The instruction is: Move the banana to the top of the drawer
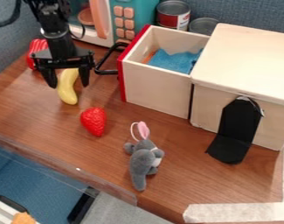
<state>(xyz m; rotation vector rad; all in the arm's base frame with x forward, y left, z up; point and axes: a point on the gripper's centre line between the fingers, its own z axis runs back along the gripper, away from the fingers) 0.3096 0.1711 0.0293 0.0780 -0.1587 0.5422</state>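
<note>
My gripper (pixel 68 83) hangs at the upper left with its two fingers apart, one on each side of the yellow banana (pixel 67 92). The banana lies on the wooden table, its lower end toward the camera and its upper part partly hidden under the gripper. Whether the fingers touch it I cannot tell. To the right stands the wooden drawer unit, with its flat pale top (pixel 249 61). Its drawer (pixel 158 89) is pulled out to the left, with a red front, a black handle and blue cloth inside.
A red strawberry (pixel 94 121) and a grey plush toy (pixel 145 162) lie in front of the drawer. A black stand (pixel 234 131) leans at the unit's side. Behind are a toy microwave (pixel 123 22), cans (pixel 174 15) and a red striped object (pixel 37 51).
</note>
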